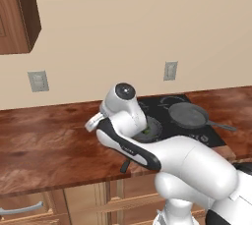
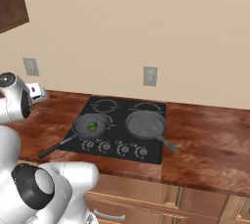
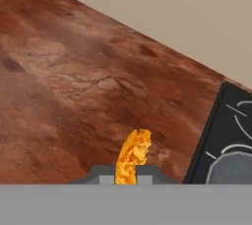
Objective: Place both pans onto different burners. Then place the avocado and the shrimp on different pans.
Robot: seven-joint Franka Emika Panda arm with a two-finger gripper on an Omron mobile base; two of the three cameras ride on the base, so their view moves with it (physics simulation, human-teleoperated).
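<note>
Hand view: end effector [image 3: 126,176] pinching the orange shrimp [image 3: 133,153] above the surface [image 3: 64,96].
Surface: reddish-brown wood, black cooktop [image 2: 146,109] inset.
Room: beige wall [image 2: 195,37].

I see the orange, curved shrimp [image 3: 133,156] pinched between my gripper's [image 3: 126,174] closed tips, sticking out ahead of them above the brown counter. Off to the gripper's right on the black cooktop, the left pan [image 2: 91,124] sits on a burner [image 2: 105,105] with the green avocado [image 2: 92,126] inside. The right pan [image 2: 145,123] lies farther right, empty, handle toward the front.
</note>
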